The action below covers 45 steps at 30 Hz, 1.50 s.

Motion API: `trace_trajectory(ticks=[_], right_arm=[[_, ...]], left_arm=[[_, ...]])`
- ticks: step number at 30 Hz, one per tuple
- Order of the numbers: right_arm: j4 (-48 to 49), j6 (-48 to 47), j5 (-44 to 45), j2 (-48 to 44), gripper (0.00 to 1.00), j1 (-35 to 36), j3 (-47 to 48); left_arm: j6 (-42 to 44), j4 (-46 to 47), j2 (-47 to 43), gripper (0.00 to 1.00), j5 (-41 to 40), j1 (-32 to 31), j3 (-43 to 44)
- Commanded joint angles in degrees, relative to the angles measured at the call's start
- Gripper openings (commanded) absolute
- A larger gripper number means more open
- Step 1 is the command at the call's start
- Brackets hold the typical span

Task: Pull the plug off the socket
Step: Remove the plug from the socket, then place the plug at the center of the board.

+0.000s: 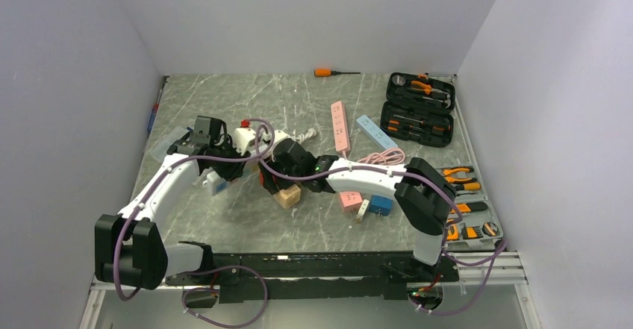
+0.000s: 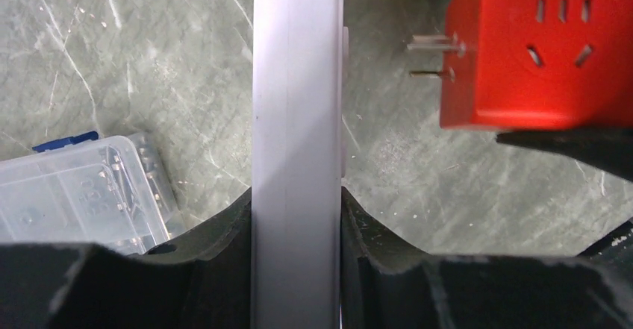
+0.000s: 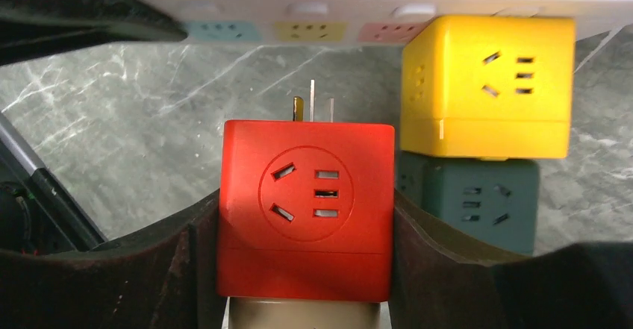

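My left pincer [image 2: 297, 210] is clamped on the white power strip [image 2: 297, 120], one finger against each long side. My left wrist camera sees that strip edge-on. To its left a clear plastic box [image 2: 82, 195] lies on the marble table [image 2: 149, 68]. To its right is the red cube plug [image 2: 537, 45], with two prongs [image 2: 433, 43] showing, bare and apart from the strip.

My right pincer [image 3: 306, 217] pinches the red cube plug by two opposite sides. The right wrist camera shows what the left one cannot: the prongs number three, all out in the air short of the strip. The strip's face carries three coloured sockets. A yellow cube [image 3: 489, 86] sits against the strip, with a dark green cube [image 3: 470, 202] just below it. With a beige one at the bottom edge, that makes four cubes in this view.

From overhead my arms and cables hide both pincers. Only that view shows two more strips, a pink strip [image 1: 340, 126] and a blue strip [image 1: 375, 131], side by side. It also shows a beige cube [image 1: 287, 196], a pink cube [image 1: 349, 200] and a blue cube [image 1: 381, 204]. Further back are one orange screwdriver [image 1: 325, 71] and one open tool case [image 1: 419, 109].
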Motion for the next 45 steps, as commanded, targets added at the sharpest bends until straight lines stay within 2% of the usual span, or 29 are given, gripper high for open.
trace_trajectory(ticks=[1,7,22,24,27,29,35,42,45], right_arm=[[10.04,-0.91,-0.83,-7.42,0.0,1.1,-1.34],[11.0,0.61,-1.77,-9.75,0.0,1.21,-4.01],[9.03,-1.11,-0.04,-16.98,0.0,4.13,-19.63],[10.27,-0.93,0.7,-17.02,0.08,4.21,-21.0],[11.94,-0.78,1.96,-16.34,0.32,4.27,-22.17],[12.59,-0.54,2.74,-15.42,0.44,4.23,-22.4],[13.2,-0.4,3.56,-12.42,0.48,4.25,-22.01],[11.66,-1.13,4.19,-10.87,0.8,4.58,-21.97],[10.43,-1.47,4.07,-10.58,0.98,4.82,-21.7]], left_arm=[[-2.06,3.72,0.83,0.0,-4.34,0.03,1.83],[-3.74,3.42,1.81,0.0,-3.96,0.1,3.34],[-5.91,1.57,4.69,0.0,-1.81,0.29,7.99],[-5.74,1.13,4.66,0.0,-1.02,0.29,8.48],[-5.19,0.15,4.29,0.0,0.07,0.29,8.91],[-4.66,-0.59,3.8,0.0,1.11,0.29,9.15],[-4.39,-1.36,2.76,0.0,1.97,0.29,9.01],[-4.66,-0.68,2.92,0.0,2.1,0.29,8.45],[-4.58,-0.49,3.31,0.0,2.39,0.29,8.33]])
